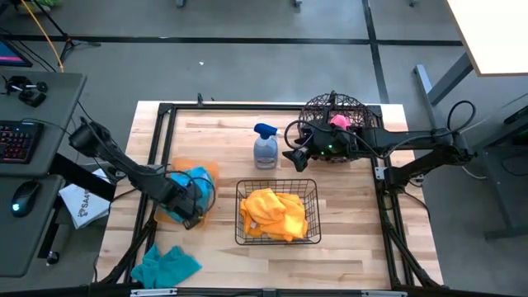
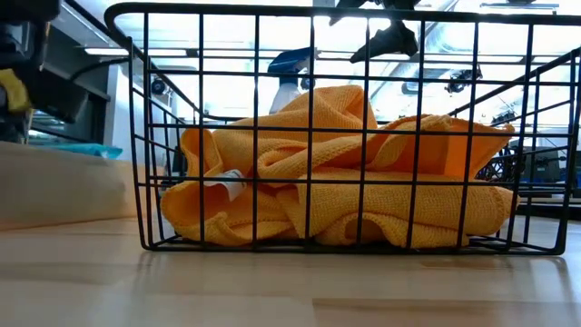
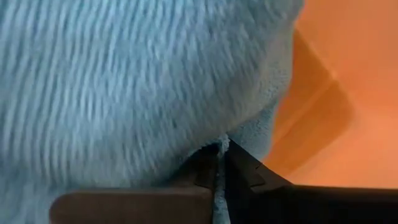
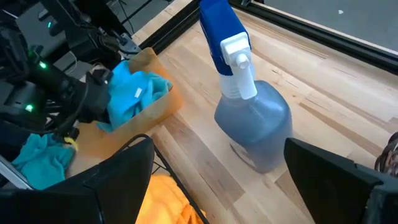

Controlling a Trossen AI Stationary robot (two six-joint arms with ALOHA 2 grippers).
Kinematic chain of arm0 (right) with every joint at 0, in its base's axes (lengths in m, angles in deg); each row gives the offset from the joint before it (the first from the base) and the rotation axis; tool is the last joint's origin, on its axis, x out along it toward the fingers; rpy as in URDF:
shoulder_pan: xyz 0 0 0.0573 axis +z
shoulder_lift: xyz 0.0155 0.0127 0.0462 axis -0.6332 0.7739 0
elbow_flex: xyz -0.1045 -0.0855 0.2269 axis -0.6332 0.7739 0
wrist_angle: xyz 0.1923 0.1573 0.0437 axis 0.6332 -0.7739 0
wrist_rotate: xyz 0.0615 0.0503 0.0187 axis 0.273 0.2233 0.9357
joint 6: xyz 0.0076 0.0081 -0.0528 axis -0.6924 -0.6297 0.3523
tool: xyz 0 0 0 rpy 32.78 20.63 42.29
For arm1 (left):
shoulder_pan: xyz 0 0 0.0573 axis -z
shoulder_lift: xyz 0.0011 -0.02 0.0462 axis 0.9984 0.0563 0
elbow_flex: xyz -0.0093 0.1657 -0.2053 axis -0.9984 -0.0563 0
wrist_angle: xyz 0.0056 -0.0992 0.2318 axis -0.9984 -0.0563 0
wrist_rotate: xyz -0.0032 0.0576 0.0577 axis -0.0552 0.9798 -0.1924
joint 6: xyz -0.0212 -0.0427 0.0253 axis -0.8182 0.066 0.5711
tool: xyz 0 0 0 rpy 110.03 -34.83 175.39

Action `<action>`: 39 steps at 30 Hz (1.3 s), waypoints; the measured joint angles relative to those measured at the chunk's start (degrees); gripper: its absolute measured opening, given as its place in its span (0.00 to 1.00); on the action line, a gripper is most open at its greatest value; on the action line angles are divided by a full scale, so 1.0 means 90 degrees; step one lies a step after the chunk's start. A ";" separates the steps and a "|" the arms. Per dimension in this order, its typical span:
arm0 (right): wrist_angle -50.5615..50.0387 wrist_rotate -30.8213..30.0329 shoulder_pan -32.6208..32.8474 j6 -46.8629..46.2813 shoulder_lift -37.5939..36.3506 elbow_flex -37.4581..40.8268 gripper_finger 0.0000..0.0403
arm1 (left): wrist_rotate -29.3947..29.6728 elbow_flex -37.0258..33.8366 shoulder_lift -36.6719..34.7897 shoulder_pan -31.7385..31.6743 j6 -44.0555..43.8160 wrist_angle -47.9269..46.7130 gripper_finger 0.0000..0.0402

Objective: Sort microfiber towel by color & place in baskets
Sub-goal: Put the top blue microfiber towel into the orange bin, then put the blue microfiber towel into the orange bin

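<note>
A teal towel (image 1: 191,183) lies bunched in the flat orange tray (image 1: 206,169), and my left gripper (image 1: 193,211) is down in it, shut on its cloth. A second teal towel (image 1: 165,266) lies on the table near the near-left corner. Orange towels (image 1: 274,211) fill the black rectangular wire basket (image 1: 239,233). A pink towel (image 1: 338,121) sits in the dark round wire basket (image 1: 318,107). My right gripper (image 1: 294,150) hangs open beside the round basket, above the table right of the spray bottle, touching nothing. My left gripper pinches a thin edge of the teal towel (image 3: 219,148) between its two fingertips (image 3: 245,168). The rest of the cloth (image 3: 124,87) bulges in front of the fingers and rests on the orange tray (image 3: 336,93). One layer or several, I cannot tell.
A grey spray bottle with a blue trigger (image 1: 266,148) stands upright between the tray and the round basket, close to my right gripper (image 4: 217,186). Bare wood lies right of the rectangular basket and along the near edge. A black frame borders the table.
</note>
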 joint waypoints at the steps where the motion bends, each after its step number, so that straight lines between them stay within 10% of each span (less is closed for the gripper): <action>1: -0.0001 0.0000 0.0000 0.0000 -0.0002 0.0000 0.88 | -0.0039 -0.0007 0.0072 -0.0034 0.0194 0.0108 0.02; 19: -0.0035 0.0172 0.0000 -0.0357 -0.0002 0.0000 0.88 | -0.1714 0.0972 0.0176 -0.1236 0.3005 -0.1011 0.52; 39: -0.0033 0.0171 0.0000 -0.0338 -0.0004 0.0000 0.88 | -0.0414 0.2750 0.0044 -0.1159 0.3811 -0.3446 0.53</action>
